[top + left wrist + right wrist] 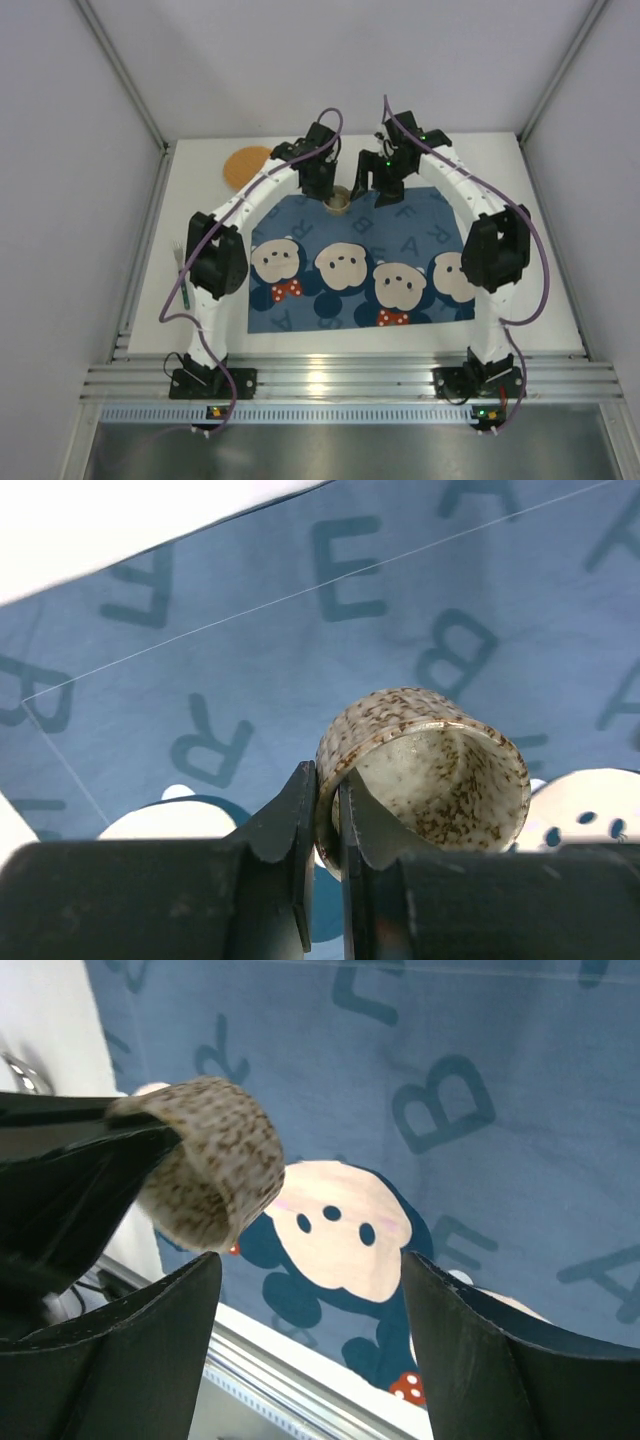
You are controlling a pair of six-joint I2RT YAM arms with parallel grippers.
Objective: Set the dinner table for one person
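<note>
The left gripper (325,815) pinches the wall of a speckled brown-and-cream cup (430,760), one finger outside the rim and one inside. The cup lies tilted, its opening facing the camera. Below it is a blue placemat (300,630) printed with letters. The white table (100,520) shows top left.

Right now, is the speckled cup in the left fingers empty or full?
Empty. The left wrist view looks into the speckled cup, pinched at its rim by the left fingers; only its bare speckled inside shows.
</note>
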